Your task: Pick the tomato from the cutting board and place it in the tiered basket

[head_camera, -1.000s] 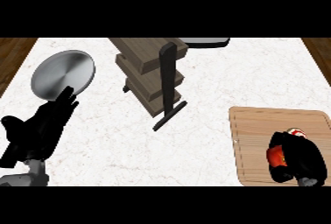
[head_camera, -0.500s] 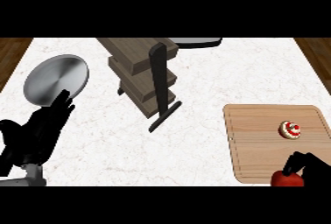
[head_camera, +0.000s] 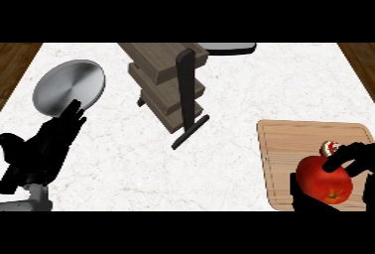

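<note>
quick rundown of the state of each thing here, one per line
tomato: held in the right hand, over the cutting board's near end
right hand: curled round the tomato
left hand: open, resting at the view's left, holding nothing
cutting board: flat on the counter, a small red and white item on it
tiered basket: standing, tiers empty
plate: nothing on it

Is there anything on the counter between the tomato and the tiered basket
Nothing visible does. The right hand holds the tomato over the cutting board, and only bare counter lies between it and the tiered basket.
</note>
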Robot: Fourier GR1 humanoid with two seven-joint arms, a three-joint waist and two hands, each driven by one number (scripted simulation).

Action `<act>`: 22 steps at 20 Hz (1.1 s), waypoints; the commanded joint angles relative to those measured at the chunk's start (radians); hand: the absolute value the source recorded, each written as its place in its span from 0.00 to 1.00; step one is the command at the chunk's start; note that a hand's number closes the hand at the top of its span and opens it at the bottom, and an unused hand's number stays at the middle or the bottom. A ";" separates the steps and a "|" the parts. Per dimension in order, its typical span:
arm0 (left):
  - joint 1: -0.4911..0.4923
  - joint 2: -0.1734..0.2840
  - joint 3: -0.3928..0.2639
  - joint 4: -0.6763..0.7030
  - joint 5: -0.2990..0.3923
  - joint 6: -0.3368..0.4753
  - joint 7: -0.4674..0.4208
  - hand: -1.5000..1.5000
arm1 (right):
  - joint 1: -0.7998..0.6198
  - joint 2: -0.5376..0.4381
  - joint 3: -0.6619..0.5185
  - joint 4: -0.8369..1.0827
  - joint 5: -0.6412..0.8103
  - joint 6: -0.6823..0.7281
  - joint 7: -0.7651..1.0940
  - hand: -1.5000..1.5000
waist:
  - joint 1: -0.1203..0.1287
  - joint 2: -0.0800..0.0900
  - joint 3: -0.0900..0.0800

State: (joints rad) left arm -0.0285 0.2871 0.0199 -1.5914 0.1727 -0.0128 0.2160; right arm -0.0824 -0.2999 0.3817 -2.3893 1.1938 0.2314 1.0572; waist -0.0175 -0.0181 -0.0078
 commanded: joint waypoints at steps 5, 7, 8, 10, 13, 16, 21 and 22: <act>-0.020 0.000 0.002 0.028 0.002 -0.014 -0.003 0.50 | -0.358 0.171 0.071 -0.125 0.046 0.239 0.211 1.00 | 0.009 0.003 -0.002; 0.000 -0.022 -0.029 0.016 -0.032 0.009 -0.008 0.50 | -0.456 0.253 0.086 -0.028 0.055 0.260 0.236 1.00 | 0.021 0.003 -0.002; -0.038 -0.003 -0.009 0.025 -0.028 0.008 0.005 0.50 | -0.511 0.279 0.074 0.011 0.057 0.277 0.234 1.00 | 0.017 0.004 -0.002; -0.029 -0.012 -0.005 0.043 -0.008 -0.011 -0.018 0.50 | -0.602 0.295 0.055 0.087 0.029 0.269 0.252 1.00 | 0.028 0.006 -0.002; -0.026 -0.031 -0.039 0.036 -0.025 -0.010 -0.015 0.50 | -0.705 0.297 0.046 0.203 0.026 0.233 0.289 1.00 | 0.040 0.006 -0.002; -0.045 -0.025 -0.025 0.039 -0.006 -0.021 -0.007 0.50 | -0.813 0.298 -0.008 0.331 -0.023 0.213 0.306 1.00 | 0.056 0.010 0.000; -0.068 -0.010 -0.018 0.025 -0.012 -0.019 0.013 0.50 | -1.015 0.299 -0.096 0.512 -0.074 0.186 0.353 1.00 | 0.073 0.008 0.001; -0.080 -0.029 -0.028 0.038 -0.010 -0.017 0.006 0.50 | -1.060 0.299 -0.110 0.568 -0.082 0.154 0.351 1.00 | 0.074 0.013 0.001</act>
State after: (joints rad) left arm -0.0918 0.2636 -0.0055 -1.5556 0.1544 -0.0220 0.2189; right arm -0.9802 -0.0142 0.3121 -1.9643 1.1481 0.3713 1.1675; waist 0.0443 -0.0086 -0.0074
